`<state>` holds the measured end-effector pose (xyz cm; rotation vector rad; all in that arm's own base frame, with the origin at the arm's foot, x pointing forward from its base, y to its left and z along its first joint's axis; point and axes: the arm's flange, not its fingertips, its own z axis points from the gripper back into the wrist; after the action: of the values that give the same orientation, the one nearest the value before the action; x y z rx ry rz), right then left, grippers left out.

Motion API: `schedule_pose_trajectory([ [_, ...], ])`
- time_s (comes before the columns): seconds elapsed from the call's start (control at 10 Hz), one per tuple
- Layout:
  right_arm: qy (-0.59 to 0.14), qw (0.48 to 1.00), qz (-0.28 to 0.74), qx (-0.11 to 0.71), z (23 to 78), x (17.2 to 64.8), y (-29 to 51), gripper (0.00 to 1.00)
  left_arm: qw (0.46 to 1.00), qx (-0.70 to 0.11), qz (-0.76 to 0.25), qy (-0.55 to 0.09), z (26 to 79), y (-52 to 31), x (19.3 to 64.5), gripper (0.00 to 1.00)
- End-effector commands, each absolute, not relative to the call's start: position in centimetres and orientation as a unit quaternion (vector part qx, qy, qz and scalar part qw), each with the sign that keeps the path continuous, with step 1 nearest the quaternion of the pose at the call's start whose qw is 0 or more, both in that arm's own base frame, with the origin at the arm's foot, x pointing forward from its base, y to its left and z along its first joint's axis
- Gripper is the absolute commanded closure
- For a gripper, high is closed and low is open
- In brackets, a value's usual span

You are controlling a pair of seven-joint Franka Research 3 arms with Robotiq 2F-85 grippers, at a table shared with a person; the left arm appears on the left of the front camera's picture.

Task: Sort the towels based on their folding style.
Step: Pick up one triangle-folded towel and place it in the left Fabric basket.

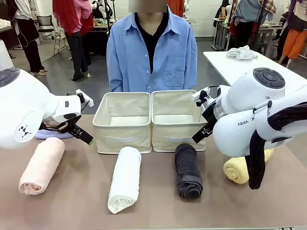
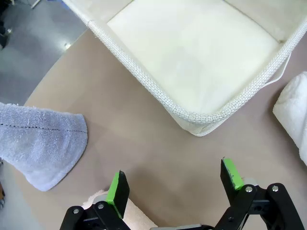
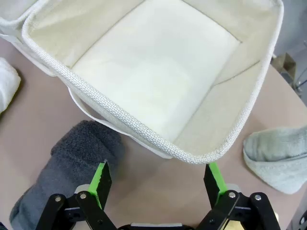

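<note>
Left gripper (image 2: 173, 179) and right gripper (image 3: 157, 175) hang open, empty, before two empty boxes (image 1: 122, 123); wrist views show blue towel (image 2: 43, 143), teal towel (image 3: 276, 155) beside them.

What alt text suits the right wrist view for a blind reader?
The right gripper, open, hovers by the near corner of an empty beige box. A dark grey rolled towel lies lower left, a pale teal towel at right.
</note>
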<state>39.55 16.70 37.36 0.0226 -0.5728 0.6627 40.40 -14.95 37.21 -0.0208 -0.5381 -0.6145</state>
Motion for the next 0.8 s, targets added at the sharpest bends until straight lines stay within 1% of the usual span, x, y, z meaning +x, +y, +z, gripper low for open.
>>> schedule_pose_trajectory([
  [0.0,-0.277,0.906,0.321,0.011,37.4,39.5,16.7,0.0,0.918,-0.01,-0.299,-0.262,37.2,-15.0,40.4,0.0],
  [0.3,-0.277,0.906,0.321,0.011,37.4,39.5,16.7,0.0,0.918,-0.01,-0.299,-0.262,37.2,-15.0,40.4,0.0],
  [0.4,-0.286,0.903,0.322,0.001,39.9,38.7,16.8,0.0,0.918,-0.01,-0.299,-0.262,37.2,-14.9,40.4,0.0],
  [0.5,-0.279,0.906,0.318,0.002,44.4,38.0,17.0,0.0,0.92,0.01,-0.304,-0.245,40.3,-14.8,40.6,0.0],
  [0.6,-0.268,0.909,0.319,-0.009,47.4,37.6,17.1,0.0,0.923,0.038,-0.308,-0.227,44.3,-14.6,40.9,0.0],
  [0.7,-0.263,0.913,0.311,-0.016,50.6,37.4,17.1,0.0,0.922,0.057,-0.309,-0.227,47.6,-14.4,41.1,0.0],
])
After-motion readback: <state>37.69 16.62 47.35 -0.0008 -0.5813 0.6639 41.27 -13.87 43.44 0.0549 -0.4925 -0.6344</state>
